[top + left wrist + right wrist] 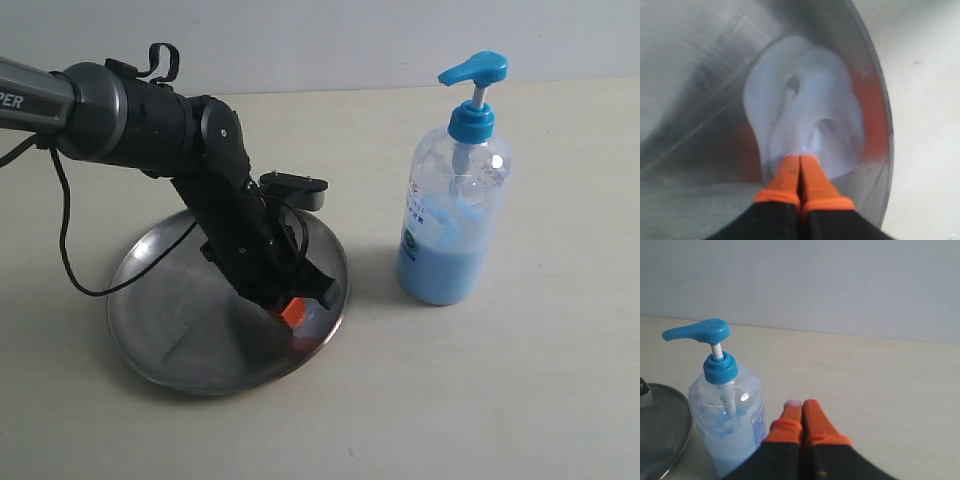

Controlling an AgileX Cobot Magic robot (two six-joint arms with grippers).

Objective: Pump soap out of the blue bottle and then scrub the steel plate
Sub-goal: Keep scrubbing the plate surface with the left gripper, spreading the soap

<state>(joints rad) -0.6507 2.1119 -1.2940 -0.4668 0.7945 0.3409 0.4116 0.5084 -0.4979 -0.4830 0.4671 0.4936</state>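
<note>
1. The table (pixel 560 400) is a pale, plain surface. It carries only the plate and the bottle, so nothing crowds the work.
2. The steel plate (pixel 170 320) lies flat on the left side of the exterior view, under the left arm. I judge it sits there so that arm can scrub without reaching across.
3. The left arm (pixel 160 125) slopes down steeply over the plate. Its black cable (pixel 65 240) loops past the plate's left rim and could snag on a wide stroke.
4. The blue bottle (pixel 452 235) stands upright to the right of the plate, apart from it and about half full. Its pump head (pixel 473 70) is up and untouched at this moment. It looks clear of any scrubbing stroke.
5. The left gripper (pixel 800 170) has its orange fingers pressed together, holding nothing. The tips are down in the soap near the plate's rim on the bottle side, serving as the scrubber.
6. The right gripper (pixel 801 415) is likewise closed and empty, held high and well away from the bottle and not touching it. One fingertip bears a pale dab, seemingly soap.
7. The soap (pixel 805 115) is a pale-blue smear on the plate ahead of the left fingertips. Most of the plate is bare, so scrubbing looks barely begun.
</note>
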